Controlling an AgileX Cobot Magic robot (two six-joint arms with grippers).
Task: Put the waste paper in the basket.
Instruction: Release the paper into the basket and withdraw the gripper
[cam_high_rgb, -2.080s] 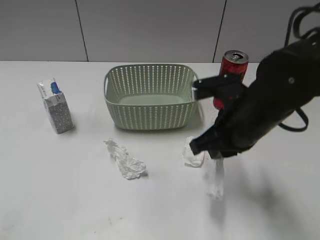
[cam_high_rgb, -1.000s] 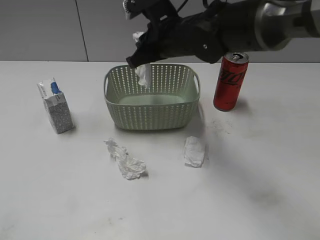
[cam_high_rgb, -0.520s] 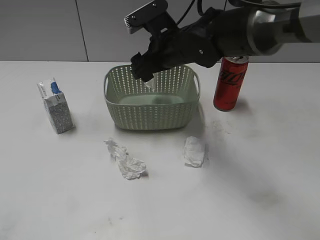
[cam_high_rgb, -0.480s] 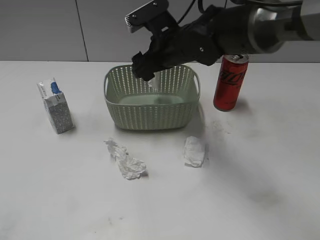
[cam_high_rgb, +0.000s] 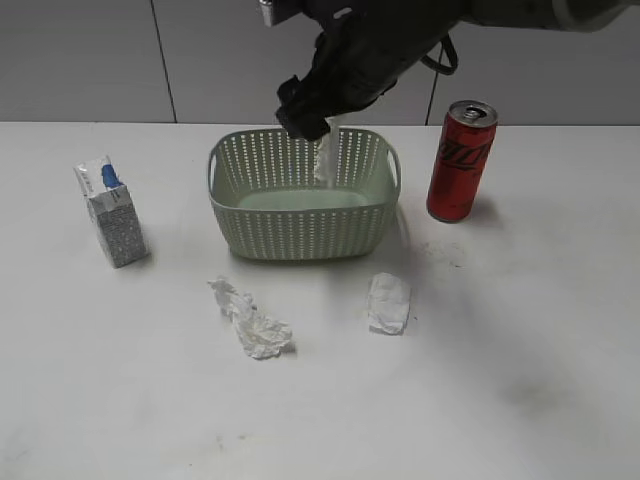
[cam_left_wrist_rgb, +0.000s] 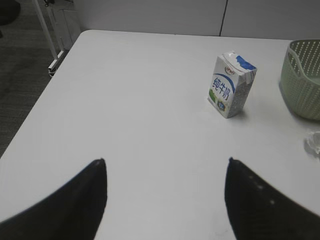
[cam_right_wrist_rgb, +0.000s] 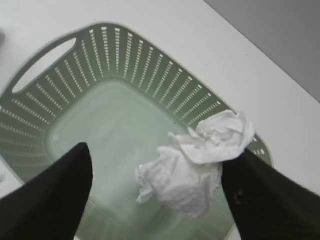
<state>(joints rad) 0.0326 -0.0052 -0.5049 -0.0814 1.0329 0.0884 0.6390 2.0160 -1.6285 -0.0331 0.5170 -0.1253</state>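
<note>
My right gripper (cam_high_rgb: 312, 118) hangs over the pale green basket (cam_high_rgb: 300, 228) with its jaws wide apart (cam_right_wrist_rgb: 162, 150). A crumpled white paper wad (cam_right_wrist_rgb: 197, 160) sits between the fingers against the right one, above the basket floor; in the exterior view it dangles below the gripper (cam_high_rgb: 326, 158) inside the basket's outline. The basket rim (cam_right_wrist_rgb: 125, 47) fills the right wrist view. Two more wads lie on the table in front of the basket, one long (cam_high_rgb: 252, 322), one small (cam_high_rgb: 388, 302). My left gripper (cam_left_wrist_rgb: 166, 160) is open and empty over bare table.
A red can (cam_high_rgb: 462, 160) stands right of the basket. A white-grey milk pack with a blue mark (cam_high_rgb: 112, 212) stands left of it and also shows in the left wrist view (cam_left_wrist_rgb: 231, 85). The table's left edge (cam_left_wrist_rgb: 45, 95) is near the left gripper.
The right gripper carried a wad from the table up over the basket, then shifted right over its middle. Its jaws are now apart and the wad hangs lower.
</note>
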